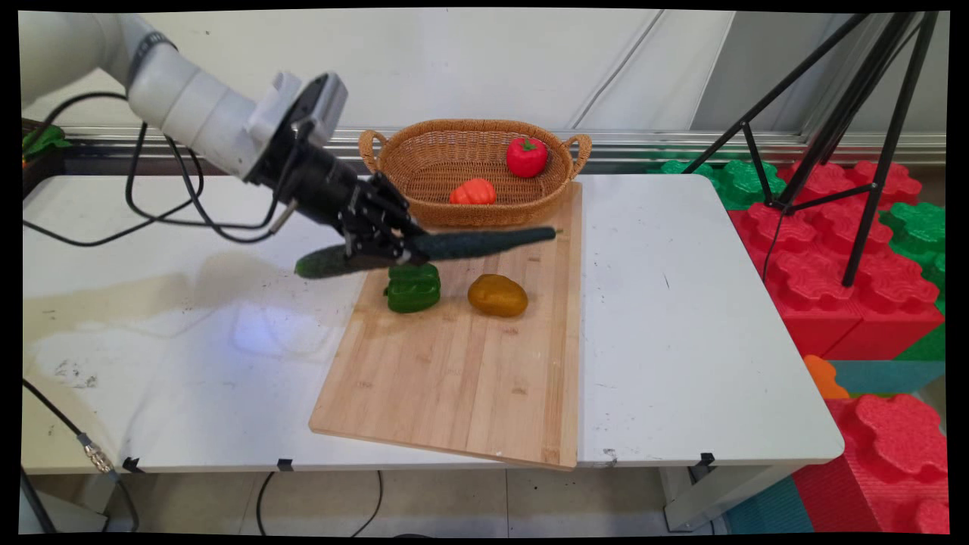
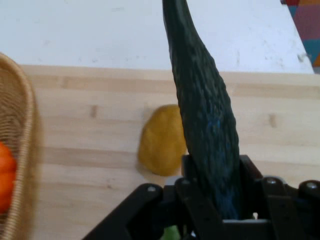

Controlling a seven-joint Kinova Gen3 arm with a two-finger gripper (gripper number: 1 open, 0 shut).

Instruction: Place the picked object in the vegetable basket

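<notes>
My gripper (image 1: 397,250) is shut on a long dark green cucumber (image 1: 454,244), holding it level above the far part of the wooden cutting board (image 1: 469,378). In the hand view the cucumber (image 2: 202,110) runs up from between the fingers (image 2: 190,172) to the top edge. Just under the gripper a green bell pepper (image 1: 413,288) rests on the board, with a yellow-brown potato (image 1: 497,295) to its right. That potato (image 2: 162,140) shows beside the cucumber in the hand view.
A wicker basket (image 1: 424,163) stands at the board's far end, holding a red pepper (image 1: 526,157) and an orange pumpkin-like vegetable (image 1: 473,192). Its rim (image 2: 20,145) fills the hand view's left edge. Black tripod legs (image 1: 870,129) and red and green foam blocks (image 1: 833,250) stand right of the table.
</notes>
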